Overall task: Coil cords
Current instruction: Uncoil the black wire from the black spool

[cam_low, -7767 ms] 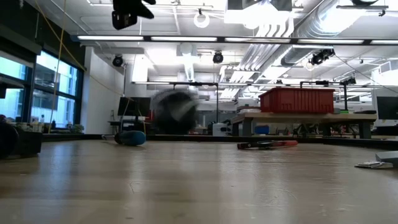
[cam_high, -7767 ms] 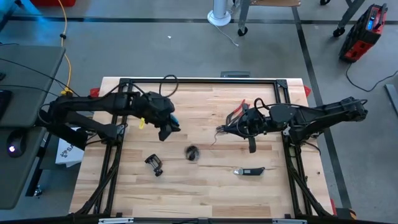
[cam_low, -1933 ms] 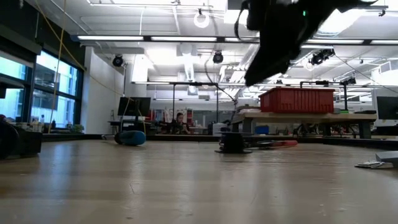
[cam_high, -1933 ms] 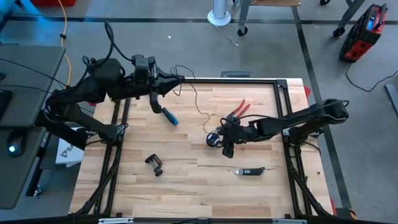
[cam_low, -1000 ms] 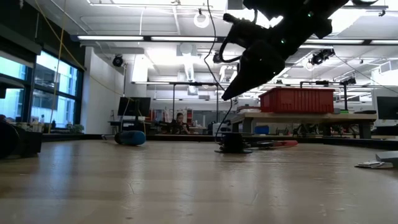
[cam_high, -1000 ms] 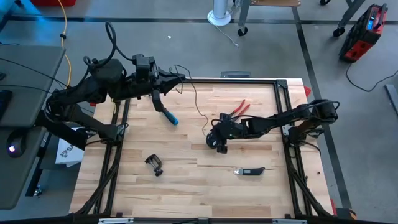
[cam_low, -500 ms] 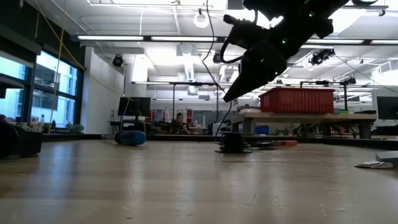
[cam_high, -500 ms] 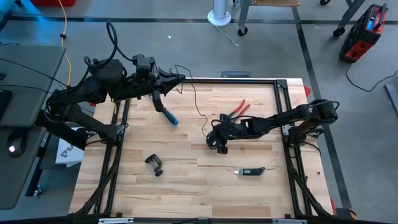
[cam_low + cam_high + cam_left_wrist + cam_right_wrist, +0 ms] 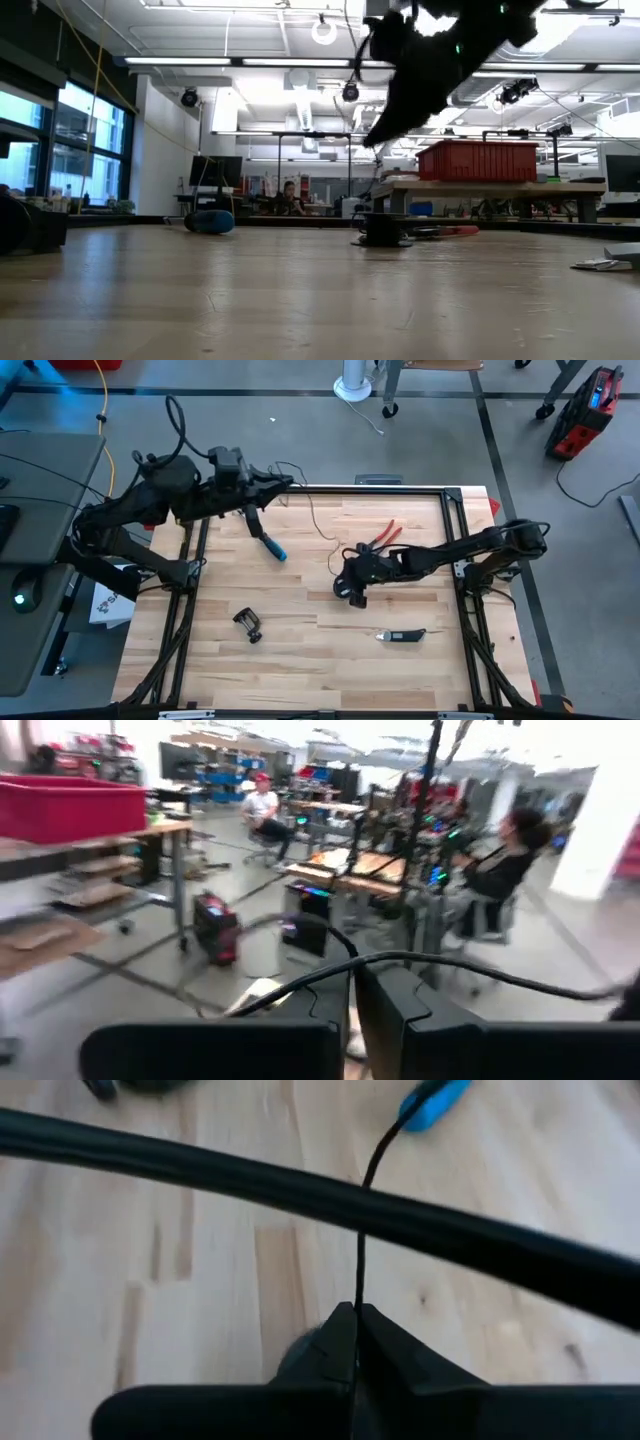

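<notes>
Reel (image 9: pixel 383 228) in low view is a small dark lump, no detail; in high view it's under the right claw (image 9: pixel 350 586), hidden. Cord (image 9: pixel 314 520) too thin to trace end to end from above (fades over the table (image 9: pixel 300 650)). Right wrist view: claw body cut by the edge. Left wrist view blurred; people beyond are smears. Left claw (image 9: pixel 283 482) tips too small to judge.

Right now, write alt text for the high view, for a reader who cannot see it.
Seen from above, a thin dark cord runs across a wooden table from the left gripper at the far edge to the right gripper near the middle. Red pliers, a blue-handled tool, a small black clamp and a dark pocket tool lie around them.
</notes>
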